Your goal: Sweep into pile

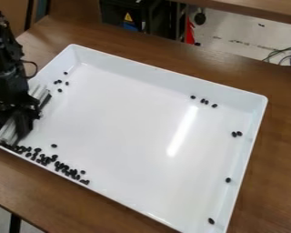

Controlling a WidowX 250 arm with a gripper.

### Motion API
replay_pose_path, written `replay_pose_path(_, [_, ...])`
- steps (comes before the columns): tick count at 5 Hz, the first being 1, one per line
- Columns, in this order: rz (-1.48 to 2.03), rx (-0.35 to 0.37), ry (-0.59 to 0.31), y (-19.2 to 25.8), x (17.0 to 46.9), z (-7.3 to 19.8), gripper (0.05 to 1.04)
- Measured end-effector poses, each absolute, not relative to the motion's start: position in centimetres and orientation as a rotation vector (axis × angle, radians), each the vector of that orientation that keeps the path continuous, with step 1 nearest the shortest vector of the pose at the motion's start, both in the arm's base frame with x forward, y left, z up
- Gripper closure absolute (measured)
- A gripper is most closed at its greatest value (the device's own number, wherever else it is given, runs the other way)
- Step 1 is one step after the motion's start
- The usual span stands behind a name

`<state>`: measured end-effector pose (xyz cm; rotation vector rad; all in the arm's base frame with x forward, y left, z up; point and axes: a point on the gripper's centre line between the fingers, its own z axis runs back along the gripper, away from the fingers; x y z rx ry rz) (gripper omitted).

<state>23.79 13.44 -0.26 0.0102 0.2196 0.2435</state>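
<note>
At the left end of the white tray, the black gripper (17,119) is low over the tray floor, shut on a grey-white sweeping tool (8,131) with a dark edge. The tool lies slantwise, partly hidden behind the gripper. Small black beans (55,164) are gathered in a band along the tray's near left wall, running from below the tool. One bean (53,145) sits just above that band. Several loose beans (60,90) are near the upper left wall. More are scattered near the far right corner (214,105) and down the right side (228,180).
The white tray (163,70) has raised walls all around and stands on a brown wooden table (281,136). Dark equipment with a warning label (129,17) is behind the table, and cables (284,54) lie at the upper right.
</note>
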Motion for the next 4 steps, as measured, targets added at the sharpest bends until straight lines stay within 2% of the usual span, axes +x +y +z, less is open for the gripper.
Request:
replay_pose_path(1, [0.211,-0.017,0.221,10.2,25.6,0.9,0.721])
replay_pose_path(2, [0.211,-0.028,0.184,8.5,28.4,1.7,0.721])
replay_pose_path(3, [0.238,-0.048,0.209,7.6,30.1,-0.2,0.721])
replay_pose_path(4, [0.25,-0.041,0.192,7.3,31.4,-0.3,0.721])
